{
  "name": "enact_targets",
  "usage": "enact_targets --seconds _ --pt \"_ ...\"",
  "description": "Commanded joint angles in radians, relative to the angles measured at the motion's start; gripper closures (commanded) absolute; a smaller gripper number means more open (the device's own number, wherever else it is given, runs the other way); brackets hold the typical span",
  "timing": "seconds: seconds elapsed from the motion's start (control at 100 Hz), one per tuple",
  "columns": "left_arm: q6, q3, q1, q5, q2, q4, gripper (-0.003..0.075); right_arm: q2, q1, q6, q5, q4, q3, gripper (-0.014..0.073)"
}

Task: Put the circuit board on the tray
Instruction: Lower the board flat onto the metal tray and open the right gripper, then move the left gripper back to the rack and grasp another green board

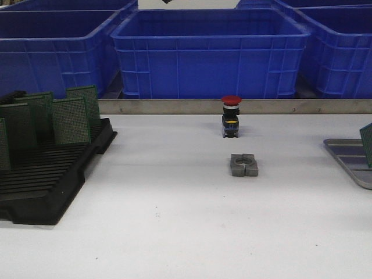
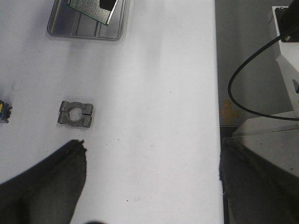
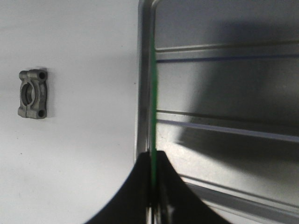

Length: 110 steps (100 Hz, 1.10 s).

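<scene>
My right gripper (image 3: 153, 161) is shut on a green circuit board (image 3: 153, 93), which I see edge-on, held upright over the rim of the silver ribbed tray (image 3: 224, 93). In the front view the board (image 1: 367, 142) pokes in at the far right edge above the tray (image 1: 347, 158); the gripper itself is outside that view. The left wrist view shows the board (image 2: 93, 9) tilted over the tray (image 2: 74, 29) from afar. My left gripper (image 2: 152, 184) hangs open above bare table, its fingers (image 2: 46, 186) wide apart and nothing between them.
A black slotted rack (image 1: 52, 174) with several upright green boards (image 1: 71, 120) stands at the left. A grey metal clamp block (image 1: 244, 165) lies mid-table, behind it a red push button (image 1: 231, 116). Blue crates (image 1: 209, 52) line the back beyond a metal strip.
</scene>
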Motion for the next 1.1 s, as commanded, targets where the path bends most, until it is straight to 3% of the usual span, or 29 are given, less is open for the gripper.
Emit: enact_targets --seconds 0.0,0.32,0.46,0.77,0.86,1.09 --pt "-0.011 -0.029 -0.007 0.026 -0.046 -0.055 0.0172 -0.040 -0.006 -0.003 0.015 0.041 -0.028 0.0657" --pt "-0.011 -0.029 -0.007 0.026 -0.046 -0.055 0.0172 0.007 -0.006 -0.002 0.027 0.043 -0.028 0.0632" --pt "-0.011 -0.029 -0.007 0.026 -0.046 -0.055 0.0172 0.007 -0.006 -0.002 0.027 0.048 -0.029 0.0509" --pt "-0.011 -0.029 -0.007 0.026 -0.046 -0.055 0.0172 0.007 -0.006 -0.002 -0.011 0.048 -0.029 0.0141" --pt "-0.011 -0.029 -0.007 0.026 -0.046 -0.055 0.0172 0.007 -0.006 -0.002 -0.028 0.048 -0.029 0.0102" --pt "-0.011 -0.029 -0.007 0.026 -0.046 -0.055 0.0172 -0.026 -0.006 -0.004 -0.072 0.047 -0.029 0.0102"
